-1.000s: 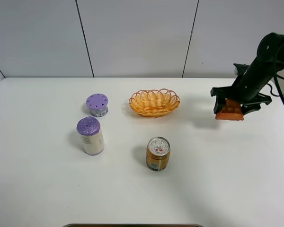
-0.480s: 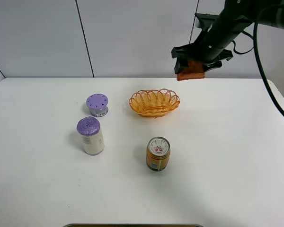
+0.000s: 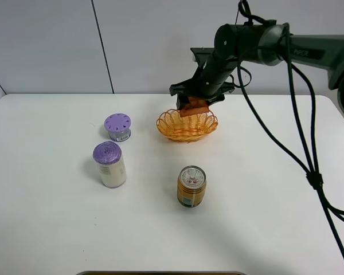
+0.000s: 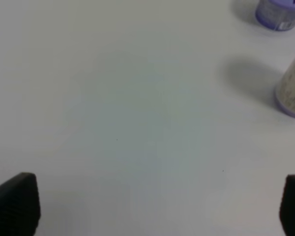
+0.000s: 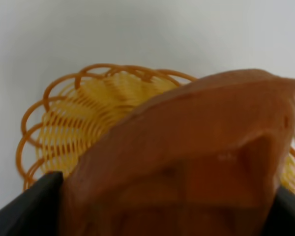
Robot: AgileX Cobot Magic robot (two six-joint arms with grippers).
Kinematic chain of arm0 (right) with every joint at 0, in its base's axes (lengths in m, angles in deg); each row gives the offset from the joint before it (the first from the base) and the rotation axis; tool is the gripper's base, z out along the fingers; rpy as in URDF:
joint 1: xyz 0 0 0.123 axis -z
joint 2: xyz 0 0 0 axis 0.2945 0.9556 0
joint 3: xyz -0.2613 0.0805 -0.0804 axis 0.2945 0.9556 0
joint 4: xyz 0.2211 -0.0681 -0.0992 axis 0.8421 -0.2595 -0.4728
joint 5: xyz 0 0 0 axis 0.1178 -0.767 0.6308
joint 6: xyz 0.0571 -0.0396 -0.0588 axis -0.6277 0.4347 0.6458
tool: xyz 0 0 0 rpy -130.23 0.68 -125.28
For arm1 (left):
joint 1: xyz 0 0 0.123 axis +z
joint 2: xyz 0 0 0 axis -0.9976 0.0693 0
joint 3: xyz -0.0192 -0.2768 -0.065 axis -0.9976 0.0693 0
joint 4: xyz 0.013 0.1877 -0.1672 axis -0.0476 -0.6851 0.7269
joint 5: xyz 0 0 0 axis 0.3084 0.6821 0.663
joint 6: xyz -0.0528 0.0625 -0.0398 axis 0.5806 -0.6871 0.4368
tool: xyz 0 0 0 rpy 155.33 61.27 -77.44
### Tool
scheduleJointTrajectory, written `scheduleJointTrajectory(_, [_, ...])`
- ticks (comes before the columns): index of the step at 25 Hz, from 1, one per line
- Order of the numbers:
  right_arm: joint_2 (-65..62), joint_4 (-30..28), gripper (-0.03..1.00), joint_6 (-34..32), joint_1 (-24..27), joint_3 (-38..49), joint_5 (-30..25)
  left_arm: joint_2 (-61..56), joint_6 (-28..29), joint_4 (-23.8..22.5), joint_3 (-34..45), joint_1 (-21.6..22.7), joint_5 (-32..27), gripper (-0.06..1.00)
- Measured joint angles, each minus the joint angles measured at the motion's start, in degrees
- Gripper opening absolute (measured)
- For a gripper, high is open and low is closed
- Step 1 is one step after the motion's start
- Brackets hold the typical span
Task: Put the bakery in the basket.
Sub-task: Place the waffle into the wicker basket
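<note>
Carrying is judged to be the step in hand, and nearly complete: the waffle piece (image 3: 194, 107) is clamped between the jaws of the right gripper (image 3: 195, 98) and hangs just above the back rim of the wicker basket (image 3: 167, 128), not yet resting in it. In the right wrist view the waffle piece (image 5: 187, 162) fills most of the picture, with the basket's looped rim (image 5: 54, 123) seen directly beneath and beyond it.

For the next move, a short descent toward the middle of the basket is called for, then an opening of the jaws. Since the piece sits nearer the far rim than the centre, a slight pull toward the camera side would be prudent, lest it land on the scalloped edge and tip out.

The waffle piece appears orange-brown, wedge-like and stiff, with a smooth curved edge turned to the wrist camera. Its dimpled grid cannot be made out here.

The left gripper (image 4: 152, 206) is seen spread wide over bare white table (image 4: 137, 98), grasping nothing, well apart from the basket.
</note>
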Motion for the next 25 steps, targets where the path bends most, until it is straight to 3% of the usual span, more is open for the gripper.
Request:
scheduleJointTrajectory(9, [5.6, 1.2, 0.7, -0.1, -0.1, -0.2, 3.6, 0.0, 0.0, 0.0, 0.0, 0.0, 0.0, 0.99])
scheduleJointTrajectory(25, [5.9, 1.4, 0.7, -0.1, -0.1, -0.3, 3.6, 0.0, 0.0, 0.0, 0.0, 0.0, 0.0, 0.99])
